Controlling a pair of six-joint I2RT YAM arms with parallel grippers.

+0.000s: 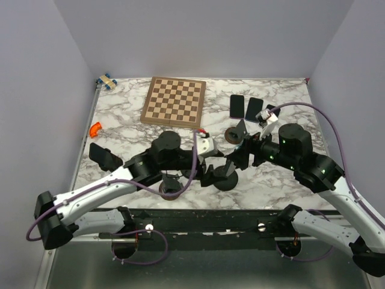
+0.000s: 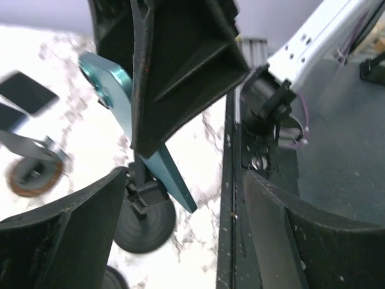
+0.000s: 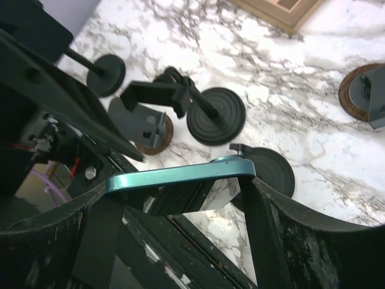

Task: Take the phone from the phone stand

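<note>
A teal phone [image 3: 180,174] is held edge-on between the fingers of my right gripper [image 3: 180,188], which is shut on it. In the left wrist view the phone [image 2: 153,159] slants down beside the cradle of a black round-based phone stand [image 2: 144,226]; I cannot tell whether they touch. My left gripper [image 2: 186,180] is open and empty, its fingers spread on either side of the phone's lower end. In the top view both grippers meet at the table's middle front, the left [image 1: 210,171] and the right [image 1: 237,158], over the stand's base [image 1: 227,180].
Other black stands [image 3: 216,114] and brown-based stands [image 3: 153,135] crowd around. A chessboard [image 1: 174,101] lies at the back. Three phones [image 1: 237,106] lie at the back right. Another phone on a stand [image 1: 103,156] is at the left, near an orange object [image 1: 95,127].
</note>
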